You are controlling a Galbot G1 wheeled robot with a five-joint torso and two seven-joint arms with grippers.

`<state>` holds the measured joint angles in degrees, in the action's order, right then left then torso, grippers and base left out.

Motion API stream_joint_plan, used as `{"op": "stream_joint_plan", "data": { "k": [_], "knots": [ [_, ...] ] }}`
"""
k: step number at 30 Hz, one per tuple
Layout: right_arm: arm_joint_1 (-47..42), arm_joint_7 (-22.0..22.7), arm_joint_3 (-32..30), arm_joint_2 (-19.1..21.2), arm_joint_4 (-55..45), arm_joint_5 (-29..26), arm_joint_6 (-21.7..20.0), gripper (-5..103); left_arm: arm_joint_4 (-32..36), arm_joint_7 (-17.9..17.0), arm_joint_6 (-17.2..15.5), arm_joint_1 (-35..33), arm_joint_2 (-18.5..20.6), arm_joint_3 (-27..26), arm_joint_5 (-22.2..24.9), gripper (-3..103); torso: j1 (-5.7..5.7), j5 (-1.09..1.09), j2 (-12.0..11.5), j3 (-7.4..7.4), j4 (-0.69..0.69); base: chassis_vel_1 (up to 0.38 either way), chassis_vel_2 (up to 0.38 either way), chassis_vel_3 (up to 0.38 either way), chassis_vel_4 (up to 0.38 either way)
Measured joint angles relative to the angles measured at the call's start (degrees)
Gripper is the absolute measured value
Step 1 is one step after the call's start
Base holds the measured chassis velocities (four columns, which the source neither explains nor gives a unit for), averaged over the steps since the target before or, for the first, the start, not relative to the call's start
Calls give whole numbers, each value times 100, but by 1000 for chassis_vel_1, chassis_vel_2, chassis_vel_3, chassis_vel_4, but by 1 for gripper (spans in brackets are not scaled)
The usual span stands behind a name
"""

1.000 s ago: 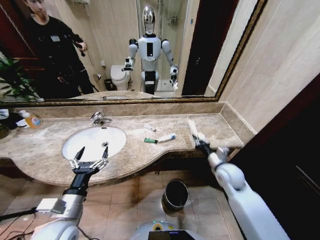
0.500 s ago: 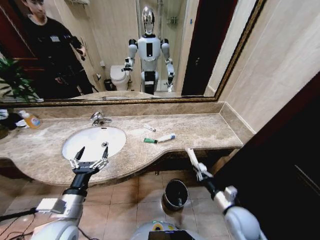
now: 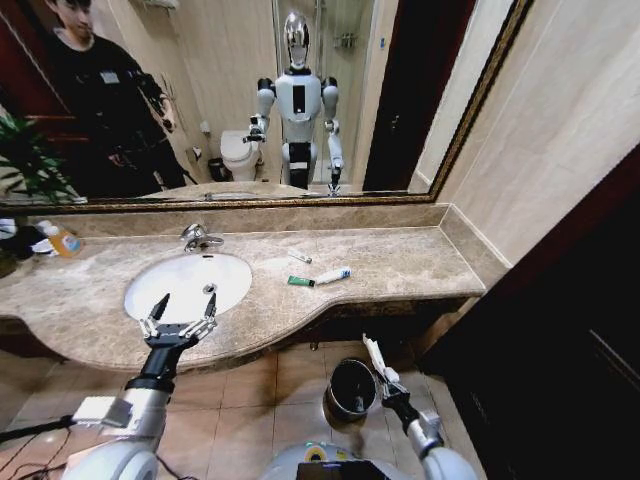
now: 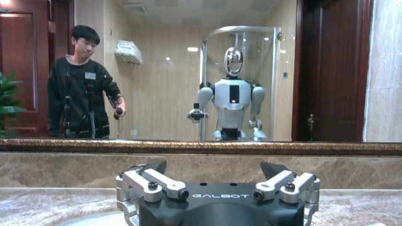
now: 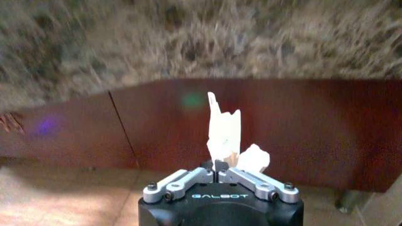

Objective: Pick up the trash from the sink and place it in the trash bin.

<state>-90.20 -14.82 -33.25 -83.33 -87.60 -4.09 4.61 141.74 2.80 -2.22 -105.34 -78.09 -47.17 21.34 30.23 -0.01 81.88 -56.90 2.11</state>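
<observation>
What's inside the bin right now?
The bin looks dark inside; no contents can be made out. The right gripper holds a white packet by its rim.

We are in a bathroom. We see a white sink [image 3: 185, 283] with a tap [image 3: 195, 237], a big mirror [image 3: 240, 100], a toilet [image 3: 238, 153] and a glass shower [image 3: 345, 60].

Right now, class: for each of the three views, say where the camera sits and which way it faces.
Head view: high on the robot, looking down at the sink, the trash bin, both arms.
Left wrist view: behind the open left gripper, facing the mirror.
Right wrist view: behind the right gripper, facing the counter front.
Shared: the white packet, clamped there.
</observation>
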Motion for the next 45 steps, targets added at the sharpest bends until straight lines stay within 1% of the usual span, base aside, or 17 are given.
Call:
{"op": "stream_joint_plan", "data": {
  "k": [6, 16, 17, 18, 21, 22, 24, 26, 27, 28, 33, 35, 36, 38, 39, 42, 45],
  "knots": [
    [685, 431, 94, -315, 1365, 655, 214, 0, 0, 0, 0, 0, 0, 0, 0, 100, 0, 1, 0, 0, 0, 0, 0, 0, 0],
    [1372, 543, 85, -570, 2734, 1218, 483, 0, 0, 0, 0, 0, 0, 0, 0, 100, 0, 0, 0, 0, 0, 0, 0, 0, 0],
    [1432, 540, 87, -595, 2861, 1276, 510, 5, 0, 0, 0, 0, 0, 0, 0, 100, 0, 0, 0, 0, 0, 0, 0, 0, 0],
    [1432, 540, 87, -595, 2861, 1276, 510, 5, 0, 0, 0, 0, 0, 0, 0, 100, 0, 0, 0, 0, 0, 0, 0, 0, 0],
    [1597, 572, 94, -637, 3195, 1363, 591, 21, 0, 0, 0, 0, 0, 0, 0, 100, 0, 0, 0, 0, 0, 0, 0, 0, 0],
    [1597, 572, 94, -637, 3195, 1363, 591, 21, 0, 0, 0, 0, 0, 0, 0, 100, 0, 0, 0, 0, 0, 0, 0, 0, 0],
    [1665, 610, 94, -645, 3307, 1371, 629, 32, 0, 0, 0, 0, 0, 0, 0, 100, 0, 0, 0, 0, 0, 0, 0, 0, 0],
    [1671, 614, 92, -645, 3310, 1364, 630, 32, 0, 0, 0, 0, 0, 0, 0, 100, 0, 0, 0, 0, 0, 0, 0, 0, 0],
    [1676, 620, 89, -642, 3309, 1344, 635, 43, 0, 0, 0, 0, 0, 0, 0, 100, 0, 0, 0, 0, 0, 0, 0, 0, 0],
    [1664, 623, 88, -630, 3293, 1334, 644, 49, 0, 0, 0, 0, 0, 0, 0, 100, 0, 1, 0, 0, 0, 0, 0, 0, 0],
    [1549, 624, 100, -556, 3085, 1277, 658, 60, 0, 0, 0, 0, 0, 0, 0, 100, 0, 0, 0, 0, 0, 0, 0, 0, 0],
    [1318, 622, 165, -435, 2633, 1122, 648, 71, 0, 0, 0, 0, 0, 0, 0, 100, 0, 1, 0, 0, 0, 0, 0, 0, 0],
    [1318, 622, 165, -435, 2633, 1122, 648, 71, 0, 0, 0, 0, 0, 0, 0, 100, 0, 1, 0, 0, 0, 0, 0, 0, 0],
    [1122, 637, 189, -348, 2239, 1049, 628, 81, 0, 0, 0, 1, 0, 0, 0, 100, 0, 0, 0, 0, 0, 0, 0, 0, 0],
    [1122, 637, 189, -348, 2239, 1049, 628, 81, 0, 0, 0, 1, 0, 0, 0, 100, 0, 0, 0, 0, 0, 0, 0, 0, 0],
    [703, 789, 294, -201, 1407, 707, 623, 96, 0, 0, 0, 0, 0, 0, 0, 100, 0, 1, 0, 0, 0, 0, 0, 0, 0],
    [443, 840, 318, -91, 938, 483, 671, 100, 0, 0, 0, 0, 0, 0, 0, 100, 0, 2, 0, 0, 0, 0, 0, 0, 0]
  ]
}}
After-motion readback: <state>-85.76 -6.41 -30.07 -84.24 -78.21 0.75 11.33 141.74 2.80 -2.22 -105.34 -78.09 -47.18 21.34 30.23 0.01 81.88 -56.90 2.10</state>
